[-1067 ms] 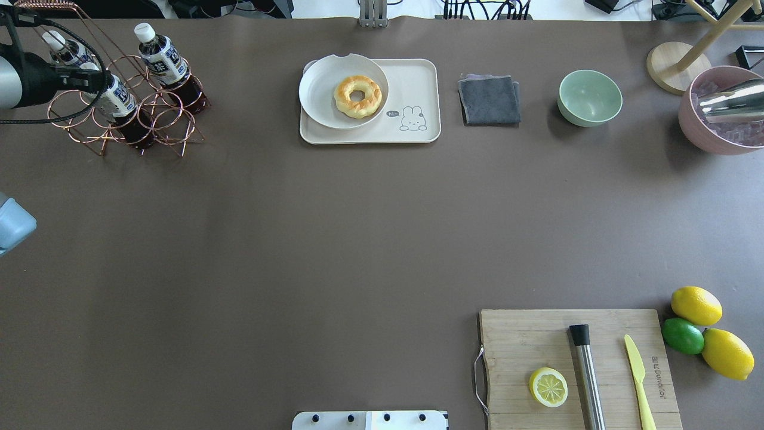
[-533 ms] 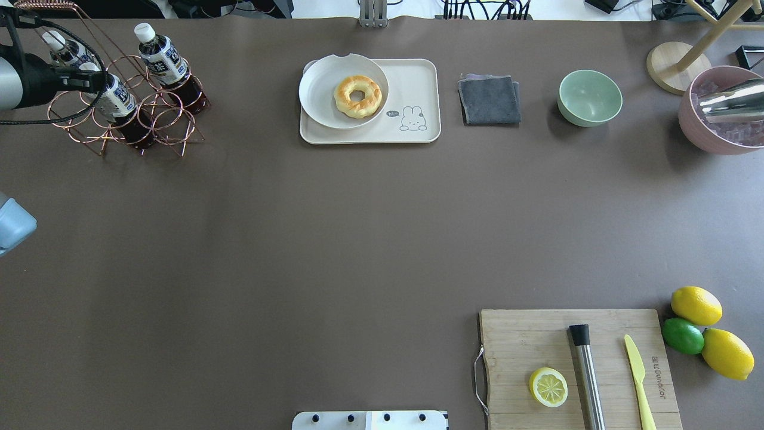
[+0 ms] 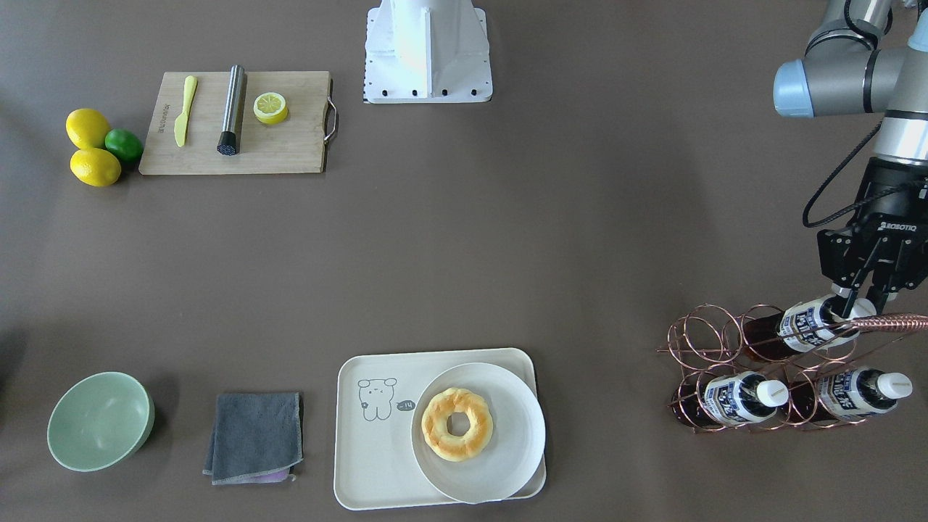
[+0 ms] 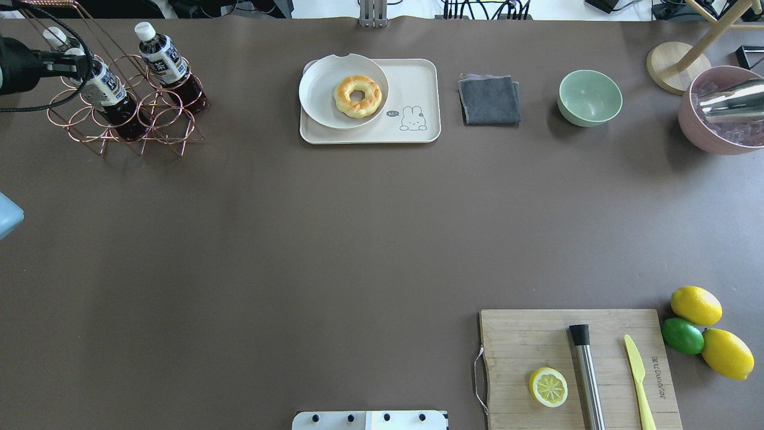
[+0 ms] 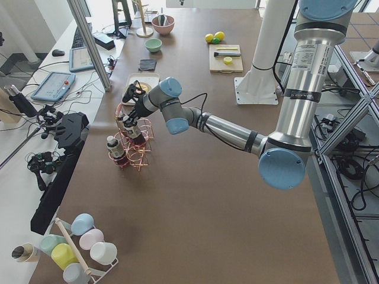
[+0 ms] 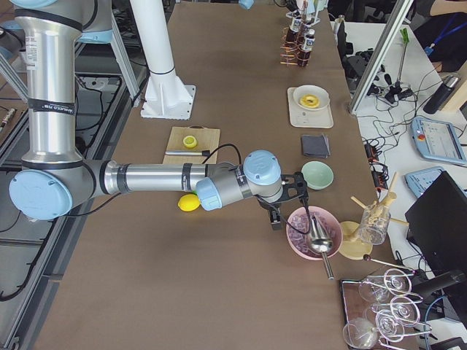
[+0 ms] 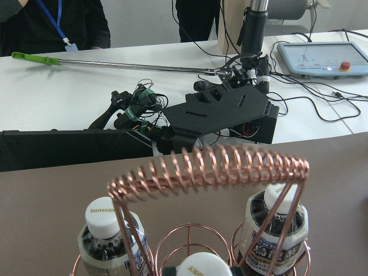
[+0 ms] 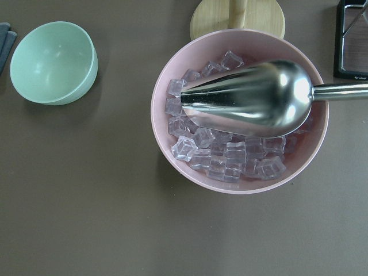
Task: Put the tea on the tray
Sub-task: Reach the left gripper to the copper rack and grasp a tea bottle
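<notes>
Three tea bottles stand in a copper wire rack (image 4: 161, 122). My left gripper (image 3: 860, 299) is shut on the white cap of the lower tea bottle (image 3: 803, 319) in the overhead view (image 4: 104, 88), which sits partly drawn out of its ring. Its cap (image 7: 198, 267) shows at the bottom of the left wrist view. The cream tray (image 4: 418, 83) with the cartoon bear lies at the far middle of the table, apart from the rack. My right gripper (image 6: 286, 198) hovers over a pink ice bowl (image 8: 158, 115); it is open.
A white plate (image 4: 316, 89) with a doughnut (image 4: 357, 95) fills the tray's left half. A grey cloth (image 4: 489, 98) and a green bowl (image 4: 590, 97) lie right of the tray. A metal scoop (image 8: 247, 98) rests in the ice bowl. The cutting board (image 4: 537, 340) is at the near right.
My left gripper has moved up, and the held tea bottle has slid with it partway out of its ring. The other bottles have not moved.
</notes>
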